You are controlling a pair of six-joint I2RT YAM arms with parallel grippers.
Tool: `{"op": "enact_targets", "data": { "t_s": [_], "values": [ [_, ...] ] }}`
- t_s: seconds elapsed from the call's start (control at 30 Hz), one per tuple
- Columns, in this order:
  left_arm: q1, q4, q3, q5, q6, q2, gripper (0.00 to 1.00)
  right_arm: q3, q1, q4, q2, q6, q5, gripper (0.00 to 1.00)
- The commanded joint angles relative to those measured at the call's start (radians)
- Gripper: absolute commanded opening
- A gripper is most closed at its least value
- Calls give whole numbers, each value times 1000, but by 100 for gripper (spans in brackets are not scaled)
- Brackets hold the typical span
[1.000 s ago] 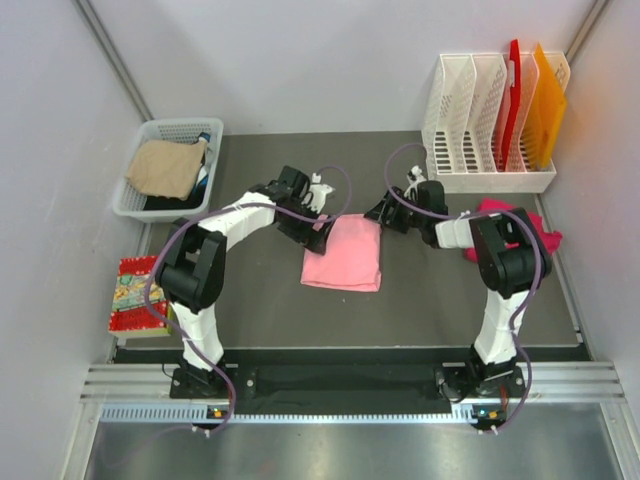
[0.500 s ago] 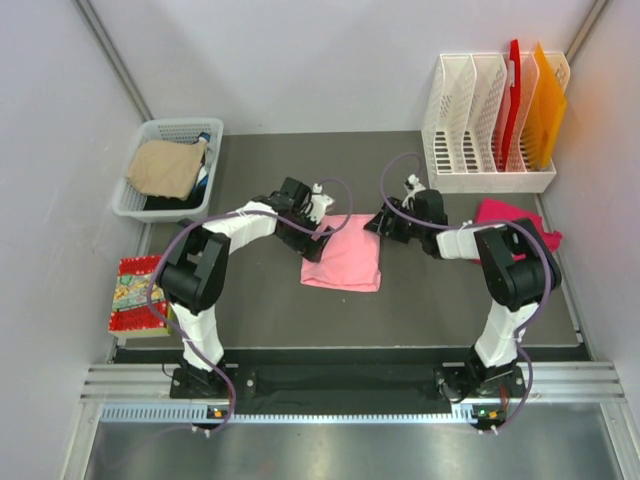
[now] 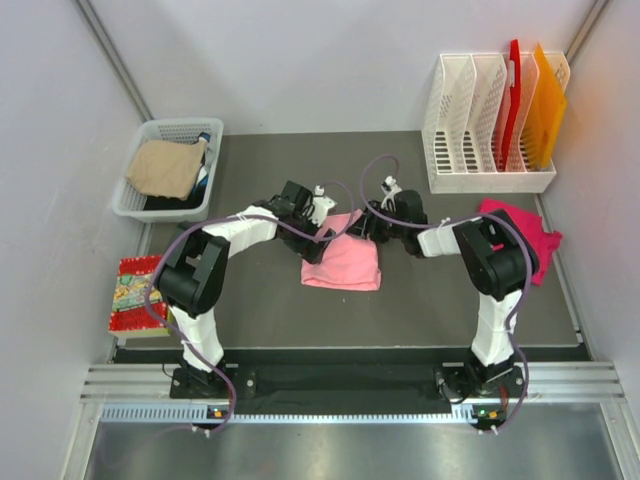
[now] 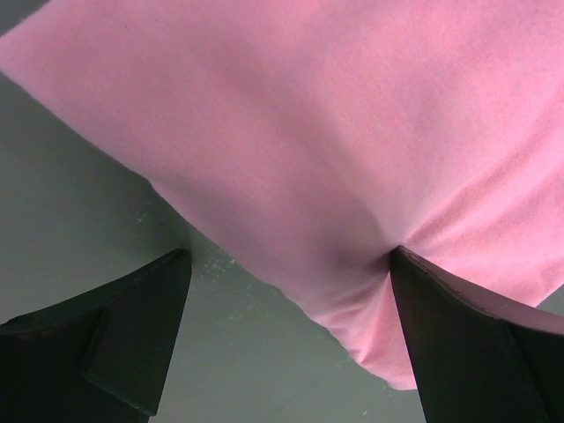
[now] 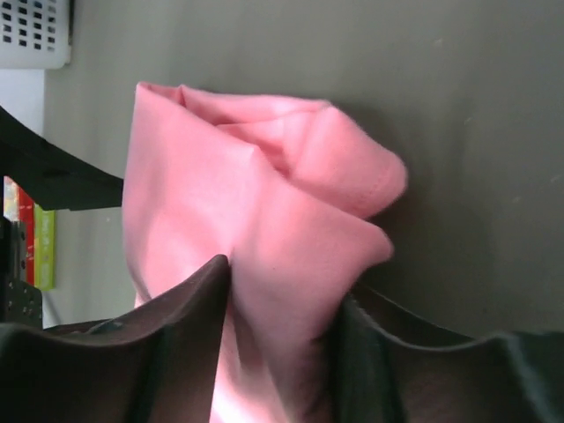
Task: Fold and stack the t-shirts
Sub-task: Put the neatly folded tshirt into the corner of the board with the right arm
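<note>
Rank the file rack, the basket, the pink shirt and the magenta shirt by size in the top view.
1. file rack
2. basket
3. pink shirt and magenta shirt: unsure, the right arm hides part of the magenta one.

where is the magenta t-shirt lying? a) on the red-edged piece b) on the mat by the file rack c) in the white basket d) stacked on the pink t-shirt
b, the magenta t-shirt lies crumpled on the mat near the file rack, apart from the pink t-shirt
</note>
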State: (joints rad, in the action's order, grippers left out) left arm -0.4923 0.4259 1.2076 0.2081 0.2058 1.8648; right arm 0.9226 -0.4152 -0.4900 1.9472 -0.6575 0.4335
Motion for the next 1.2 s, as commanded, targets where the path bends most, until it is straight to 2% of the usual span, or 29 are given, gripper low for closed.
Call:
{"op": "enact_targets", "data": {
  "t_s": [0.0, 0.07, 0.1, 0.27, 0.43, 0.7, 1.03, 1.17],
  "values": [
    [-6, -4, -36, 13, -3, -38, 99, -18, -20, 48, 68, -34, 28, 39],
    [-6, -6, -42, 11, -5, -58, 99, -22, -22, 50, 64, -42, 28, 10],
    [-5, -6, -46, 10, -6, -68, 99, -25, -20, 54, 56, -44, 25, 0],
    [35, 4, -91, 8, 0, -193, 99, -25, 7, 181, -80, -7, -19, 0],
    [112, 57, -102, 5, 32, -335, 99, -21, 78, 349, -318, 32, -91, 0],
    [208, 79, -197, 33, 86, -558, 99, -77, 297, 556, -603, 58, -151, 0],
    [273, 77, -261, 96, 112, -605, 99, 48, 559, 772, -662, 157, -182, 0],
    [284, 70, -269, 120, 112, -590, 99, 88, 654, 804, -657, 174, -167, 0]
  ]
}}
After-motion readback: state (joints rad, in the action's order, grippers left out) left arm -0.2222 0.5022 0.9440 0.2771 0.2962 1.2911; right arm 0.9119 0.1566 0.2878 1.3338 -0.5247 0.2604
